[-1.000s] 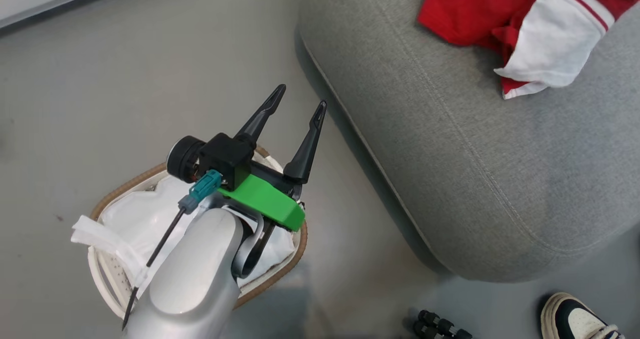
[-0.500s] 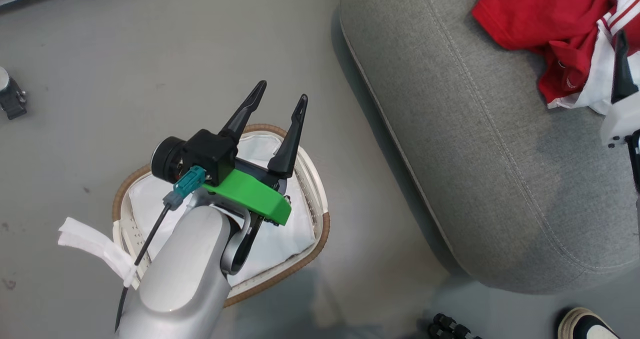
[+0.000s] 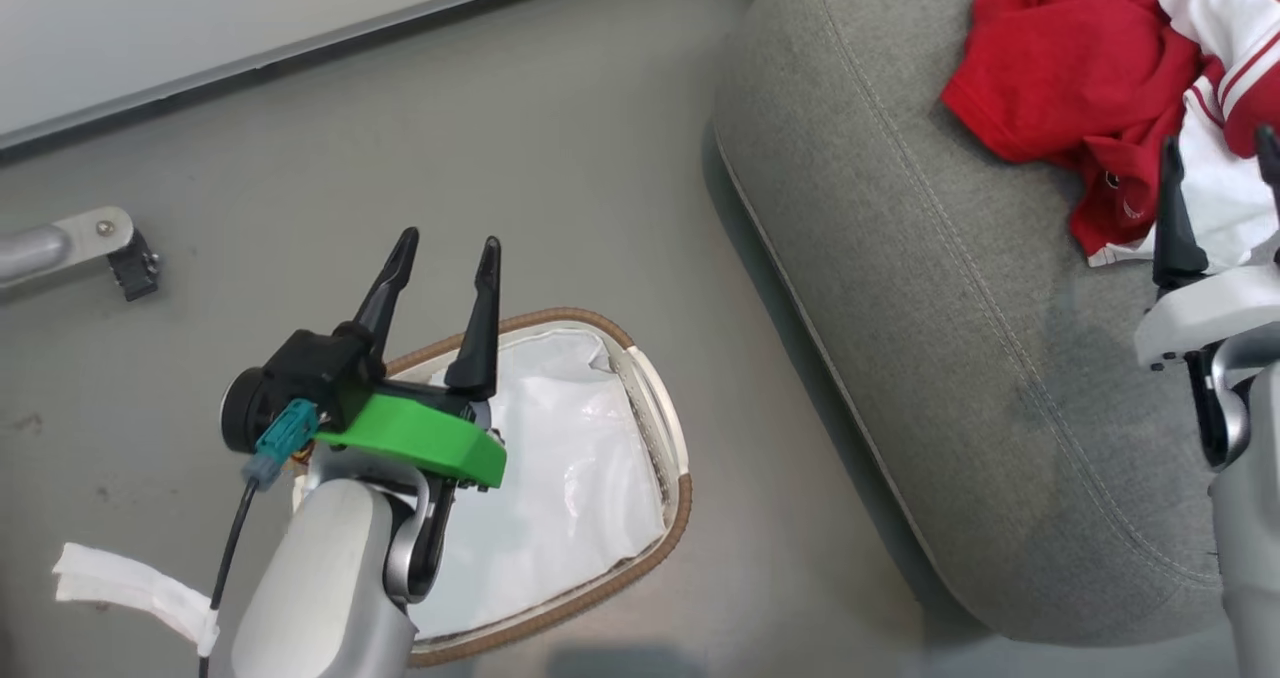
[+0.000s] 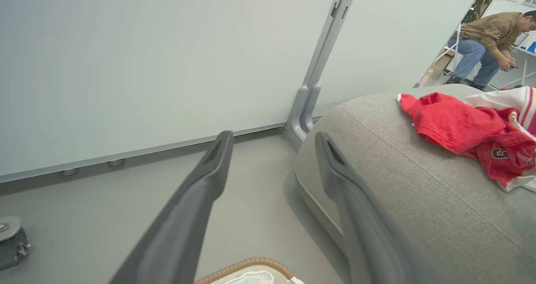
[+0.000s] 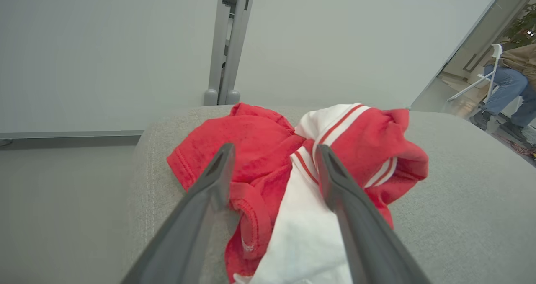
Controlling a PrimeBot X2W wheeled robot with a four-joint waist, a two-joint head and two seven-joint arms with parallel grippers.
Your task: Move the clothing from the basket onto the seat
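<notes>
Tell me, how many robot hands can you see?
2. The left hand hangs open above the basket; the right hand is open over the red clothing on the seat.

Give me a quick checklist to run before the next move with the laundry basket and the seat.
1. Red-and-white sports clothing lying on grey fabric seat: ok.
2. Right gripper open, fingers apart over clothing: ok.
3. Left gripper open over oval cream basket with brown woven rim: ok.
4. Basket emptied: cannot tell; white liner shows, left arm hides part.
5. Clothing clear of seat edge: ok.
</notes>
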